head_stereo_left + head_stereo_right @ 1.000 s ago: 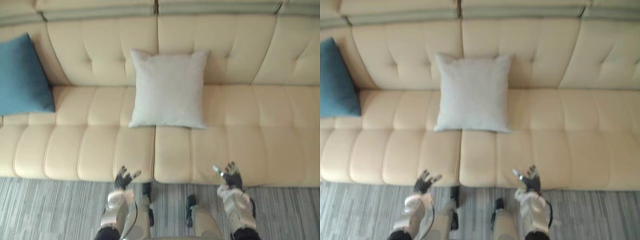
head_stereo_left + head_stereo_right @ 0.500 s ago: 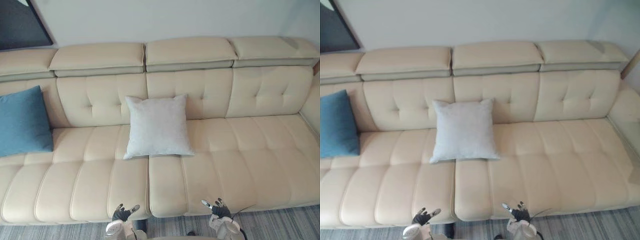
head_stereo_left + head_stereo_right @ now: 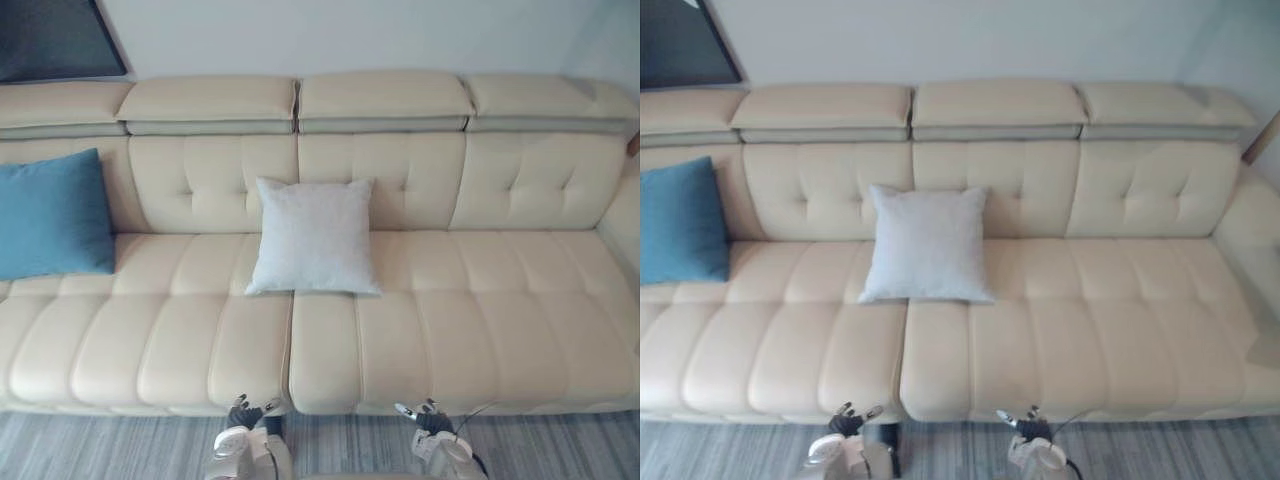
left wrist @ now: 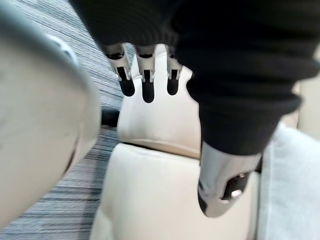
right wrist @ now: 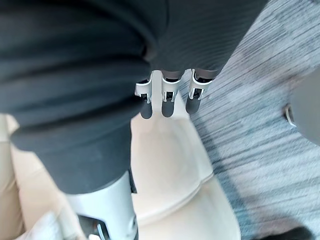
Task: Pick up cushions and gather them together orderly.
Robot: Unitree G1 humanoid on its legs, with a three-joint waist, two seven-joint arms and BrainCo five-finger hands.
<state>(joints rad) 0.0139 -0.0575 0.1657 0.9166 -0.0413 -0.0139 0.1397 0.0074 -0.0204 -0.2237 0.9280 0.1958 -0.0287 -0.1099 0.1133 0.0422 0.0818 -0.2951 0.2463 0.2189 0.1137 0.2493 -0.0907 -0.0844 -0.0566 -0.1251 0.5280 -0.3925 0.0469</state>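
Left hand (image 3: 245, 411) and right hand (image 3: 426, 412) empty, fingers relaxed, cream sofa (image 3: 480, 300), grey striped carpet (image 3: 100, 447), white wall (image 3: 350, 35)

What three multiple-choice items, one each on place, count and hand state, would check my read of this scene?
1. Where does the white cushion stand?
A. On the floor
B. Mid-sofa, against the backrest
C. On the right armrest

2. How many cushions are on the sofa?
A. One
B. Two
C. Four

3. What are the left hand and right hand doing?
A. Both open, holding nothing
B. Left shut on a cushion
C. Both gripping the white cushion

Key:
1 B: it leans on the backrest at the sofa's middle.
2 B: the white one, plus a blue cushion at the left end.
3 A: the fingers are straight, low before the sofa's front edge.
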